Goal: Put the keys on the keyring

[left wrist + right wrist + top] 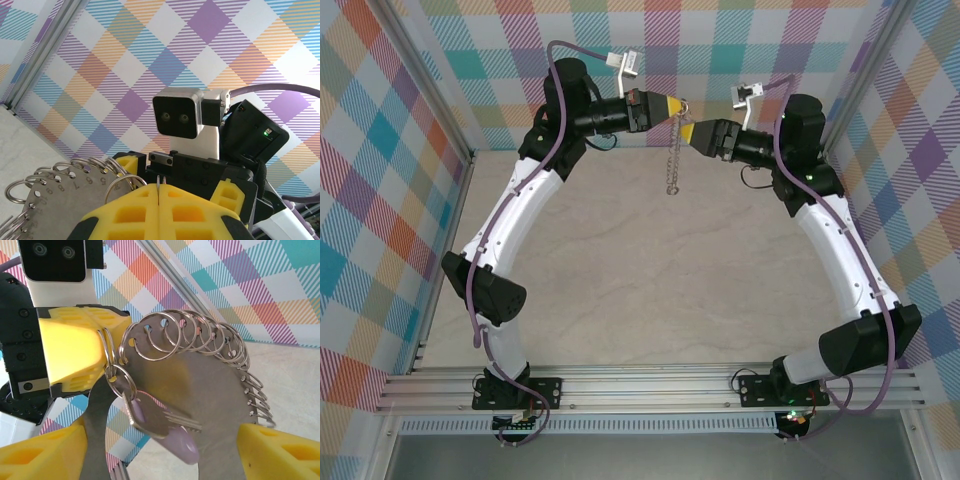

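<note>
The keyring (pixel 210 375) is a flat grey metal plate with several split rings round its edge; in the top view it hangs edge-on (pixel 673 160) above the table. My left gripper (pixel 678 104) is shut on one thin ring of it, and the wire shows between the yellow fingers (pixel 125 210). A key (pixel 155 415) with a lilac head hangs from a small split ring (pixel 120 382) beside the left gripper's fingertips (pixel 75 350). My right gripper (pixel 161 432) stands open, its yellow fingers (pixel 40 455) wide on either side of the key and plate, touching neither.
Both arms meet high at the back of the cell, close to the checked rear wall (pixel 720 60). The beige tabletop (pixel 650 280) lies below them. The right arm's wrist camera (pixel 180 115) faces the left gripper at close range.
</note>
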Controlling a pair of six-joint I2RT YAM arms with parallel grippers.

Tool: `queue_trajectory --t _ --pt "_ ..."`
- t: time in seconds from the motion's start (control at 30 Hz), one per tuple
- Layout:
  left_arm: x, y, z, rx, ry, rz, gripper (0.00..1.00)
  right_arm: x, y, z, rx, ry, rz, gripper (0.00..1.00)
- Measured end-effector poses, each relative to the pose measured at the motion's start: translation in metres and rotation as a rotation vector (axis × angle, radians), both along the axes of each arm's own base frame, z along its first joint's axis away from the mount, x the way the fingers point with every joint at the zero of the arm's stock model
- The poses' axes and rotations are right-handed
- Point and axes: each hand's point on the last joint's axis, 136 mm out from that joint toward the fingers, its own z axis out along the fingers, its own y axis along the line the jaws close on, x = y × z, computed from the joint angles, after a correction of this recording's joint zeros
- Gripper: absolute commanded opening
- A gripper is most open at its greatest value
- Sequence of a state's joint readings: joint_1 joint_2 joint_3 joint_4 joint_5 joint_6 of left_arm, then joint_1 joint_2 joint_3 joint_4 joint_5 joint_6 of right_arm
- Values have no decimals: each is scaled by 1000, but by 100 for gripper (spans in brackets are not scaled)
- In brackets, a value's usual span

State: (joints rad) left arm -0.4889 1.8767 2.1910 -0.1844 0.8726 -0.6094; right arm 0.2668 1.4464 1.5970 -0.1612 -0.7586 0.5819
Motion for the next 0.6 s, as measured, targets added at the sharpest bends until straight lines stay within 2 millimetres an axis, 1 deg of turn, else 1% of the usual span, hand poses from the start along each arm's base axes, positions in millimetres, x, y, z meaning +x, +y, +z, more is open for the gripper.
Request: queue_trajectory --t 0.2,0.43,0.47,0.53,0.6 --pt "-2 1 4 -4 -8 0 0 2 0 -5 -12 11 -8 75" --pt "-3 1 7 -7 -13 -2 0 13 5 -7 -17 19 -6 69" --pt "-3 1 7 -7 -13 -2 0 15 6 -6 -18 17 -4 66" --pt "-3 1 7 -7 -13 -2 0 16 8 -5 -21 14 0 58" --pt "-3 1 7 -7 -13 -2 0 15 10 -3 -23 9 4 46"
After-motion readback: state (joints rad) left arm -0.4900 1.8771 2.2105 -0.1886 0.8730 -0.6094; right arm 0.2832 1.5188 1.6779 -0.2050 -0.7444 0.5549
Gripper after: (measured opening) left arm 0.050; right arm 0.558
